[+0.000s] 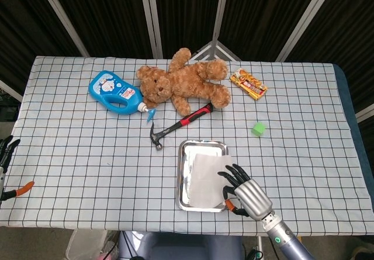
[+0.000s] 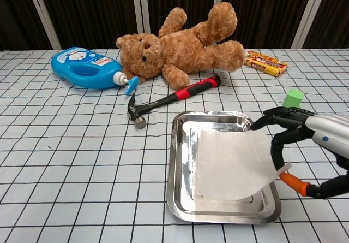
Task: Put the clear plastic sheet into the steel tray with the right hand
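The clear plastic sheet [image 1: 205,172] [image 2: 232,164] lies across the steel tray [image 1: 182,178] [image 2: 177,166], covering its middle and right side. The sheet's right edge runs over the tray's right rim. My right hand [image 1: 245,193] [image 2: 297,139] is just right of the tray, low over the table. It pinches the sheet's right edge between a dark finger and the orange-tipped thumb, its other fingers spread over the sheet. At the far left edge of the head view, off the table, my left hand [image 1: 6,155] holds nothing, fingers apart.
Behind the tray lies a red-handled hammer [image 1: 178,125] [image 2: 172,98]. Further back are a teddy bear [image 1: 184,82], a blue bottle [image 1: 114,92] and a snack pack [image 1: 248,83]. A green cube [image 1: 258,129] [image 2: 293,98] sits right of the tray's far end.
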